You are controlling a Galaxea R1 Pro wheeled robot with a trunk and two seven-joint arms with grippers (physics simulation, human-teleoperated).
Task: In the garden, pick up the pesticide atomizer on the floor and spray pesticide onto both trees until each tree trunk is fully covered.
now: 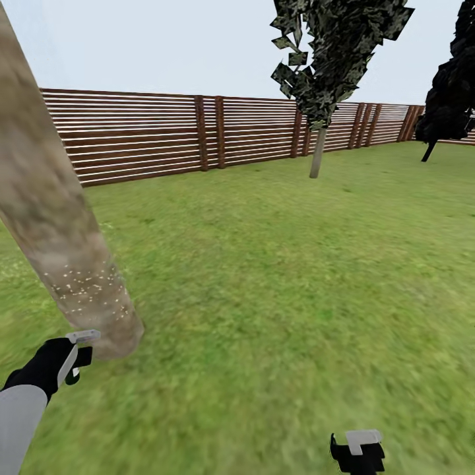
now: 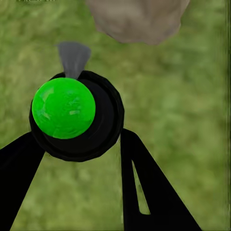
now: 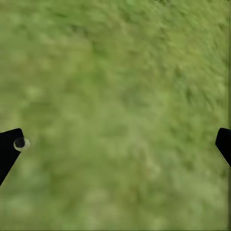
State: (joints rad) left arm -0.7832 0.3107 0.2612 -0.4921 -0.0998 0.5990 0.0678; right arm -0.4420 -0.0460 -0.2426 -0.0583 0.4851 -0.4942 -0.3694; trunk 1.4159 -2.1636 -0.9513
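Note:
A thick pale grey-brown tree trunk (image 1: 53, 218) leans across the left of the head view, with white pesticide specks (image 1: 89, 290) dotted over its lower part. My left gripper (image 1: 76, 359) hovers just in front of the trunk's base, shut on the pesticide atomizer (image 1: 72, 377). In the left wrist view the atomizer (image 2: 65, 108) appears end-on as a bright green disc in a black round body. It sits between the black fingers (image 2: 144, 187), and its grey spout points toward the trunk base (image 2: 137, 19). A second tree trunk (image 1: 318, 153) stands far off by the fence. My right gripper (image 1: 359, 448) hangs open above grass (image 3: 115, 96).
Green lawn (image 1: 284, 264) spreads ahead and to the right. A brown slatted wooden fence (image 1: 165, 135) closes the back. A black-foliaged conifer (image 1: 452, 92) stands at the far right.

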